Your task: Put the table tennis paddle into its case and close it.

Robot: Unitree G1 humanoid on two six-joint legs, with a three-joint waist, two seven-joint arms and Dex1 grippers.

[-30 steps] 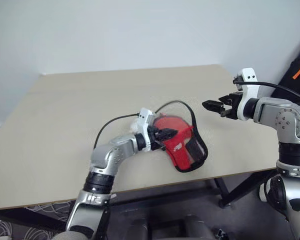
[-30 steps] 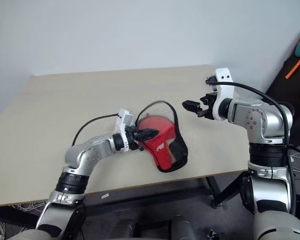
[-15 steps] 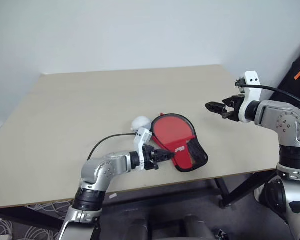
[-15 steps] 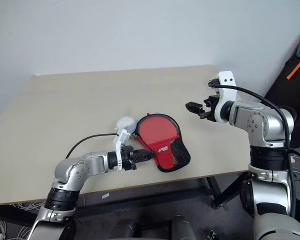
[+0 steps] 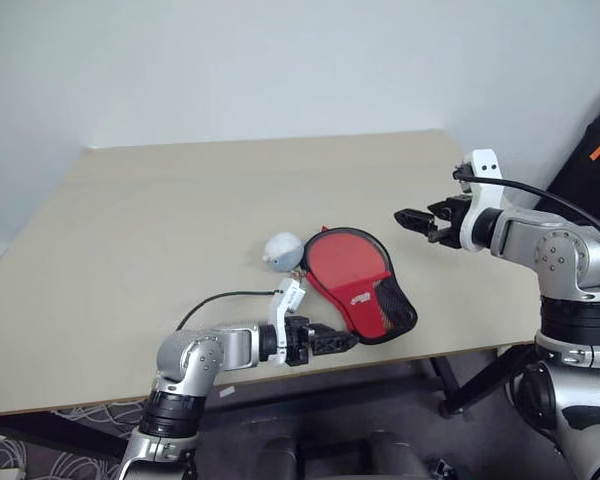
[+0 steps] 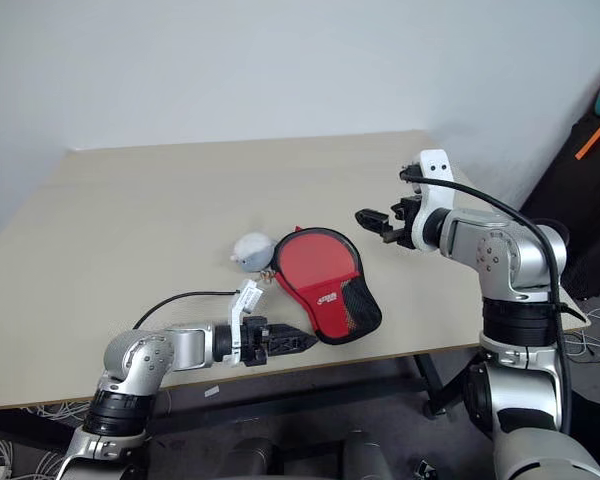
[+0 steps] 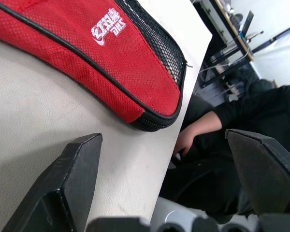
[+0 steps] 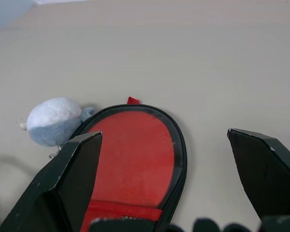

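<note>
Counter (image 5: 160, 230): broad, pale, flat. Carries every item listed below. The case lies near its front edge, on the robot's right half.

Case (image 5: 355, 280): paddle-shaped pouch, black edging, lying flat. Rounded red end points toward the far side; black mesh end (image 7: 154, 43) sits closest to the front edge. Contents: red fills it, but whether that is the table tennis paddle or only an insert cannot be told; no handle is to be seen. Whether the zip is fully drawn cannot be told either.

Right hand (image 5: 420, 220): hovers above the counter, beyond and to the right of the case, fingers spread wide, holding nothing.

Left hand (image 6: 290, 342): at the front edge, just beside the near end of the case, fingers spread wide, holding nothing, not touching the case.

Small whitish-grey soft ball (image 5: 283, 249): touching or just beside the case's rounded end, with a small chain.

Person's arm (image 7: 198, 130): visible below the counter edge in the left wrist view.

Risks, in my judgement:
- Case nudged off the front edge if the left hand brushes its near end.
- Zip left partly open, if closing remains.
- Ball's chain snagging the case when it is shifted.
- Ball rolling away if struck.
</note>
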